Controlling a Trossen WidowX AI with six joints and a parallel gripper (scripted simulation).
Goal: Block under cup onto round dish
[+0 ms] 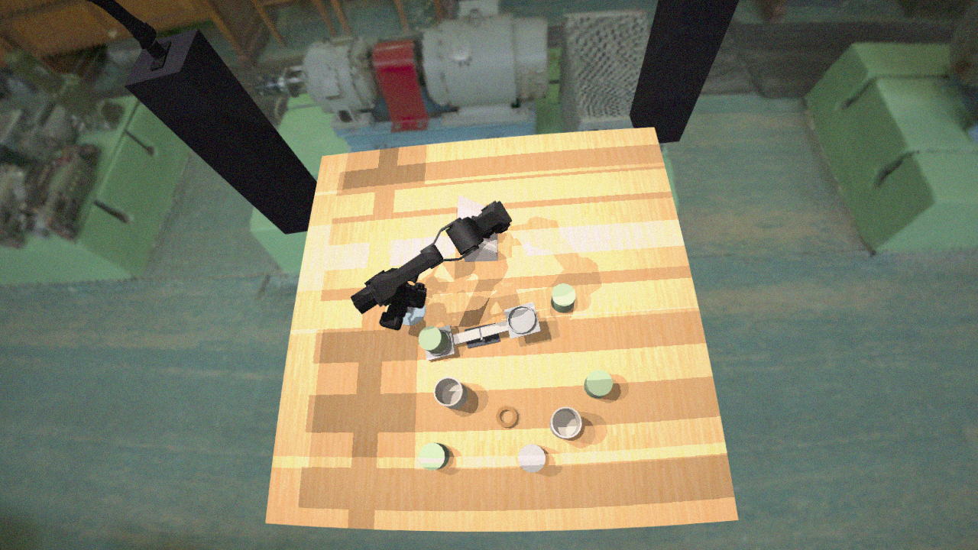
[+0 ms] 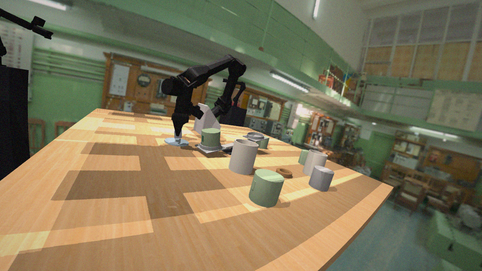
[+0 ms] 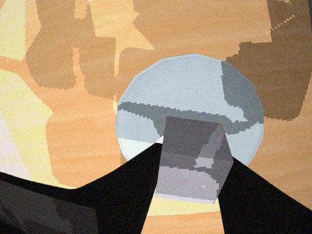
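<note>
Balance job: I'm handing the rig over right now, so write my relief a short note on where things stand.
Hand: shut on the grey block, low over the round dish.
Balance: one green cup stands on its left end; the right end holds no cup, only a grey ring.
Done: block fetched and brought to the dish.
Left: set it down, let go, move the arm clear. Do not touch the cup on the balance, which stands close beside the dish.
</note>
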